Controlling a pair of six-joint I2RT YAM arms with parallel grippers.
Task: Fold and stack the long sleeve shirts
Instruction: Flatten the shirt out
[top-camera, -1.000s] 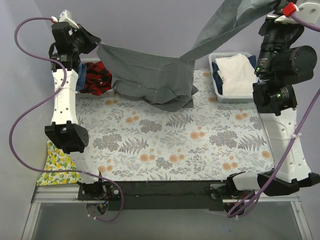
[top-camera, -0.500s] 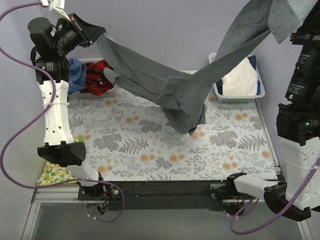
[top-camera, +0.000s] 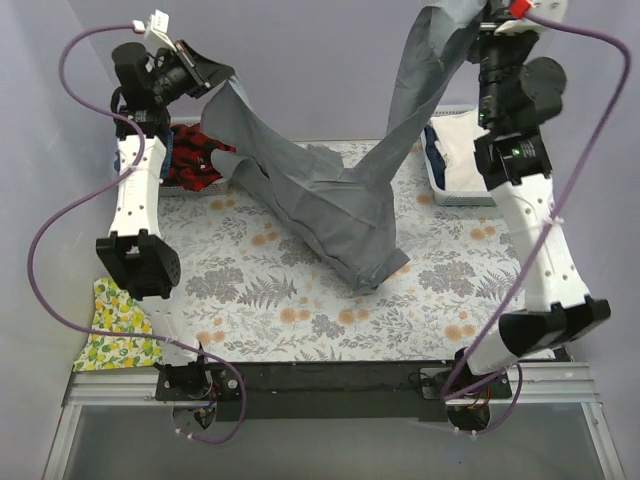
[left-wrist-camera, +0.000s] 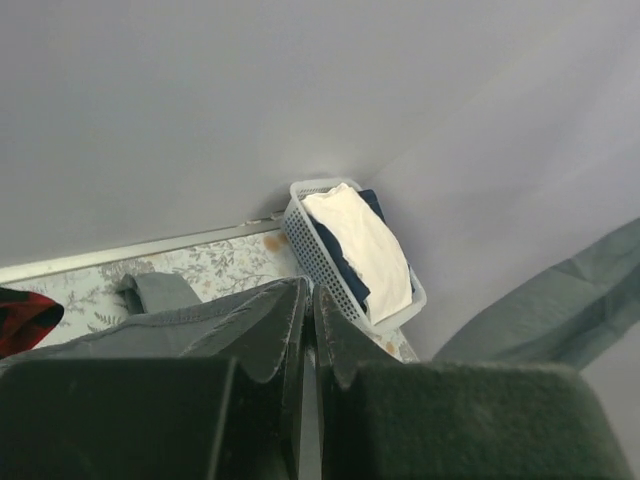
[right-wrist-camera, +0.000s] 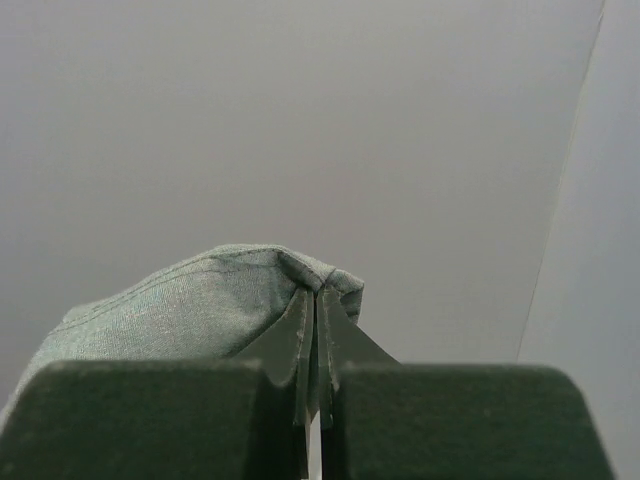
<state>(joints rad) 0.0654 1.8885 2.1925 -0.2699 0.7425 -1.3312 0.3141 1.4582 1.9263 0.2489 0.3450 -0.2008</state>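
Grey cotton button-up shirt (top-camera: 330, 205) hangs in a slack V between both pincers. The left gripper (left-wrist-camera: 308, 300) pinches one end above the tabletop's far-left corner, and the right gripper (right-wrist-camera: 313, 300) clamps the other above the far-right corner, so its long axis runs left to right. Its belly appears to rest mid-tabletop on the fern-print cover (top-camera: 450, 290). Half a second ago the right arm stood further out and the sag hung higher.

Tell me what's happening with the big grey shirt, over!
Both left fingers and right fingers shut on large mid-grey cloth shirt. Shirt slung between them, middle sagging onto fern-print table cover. Nothing seen in the way.
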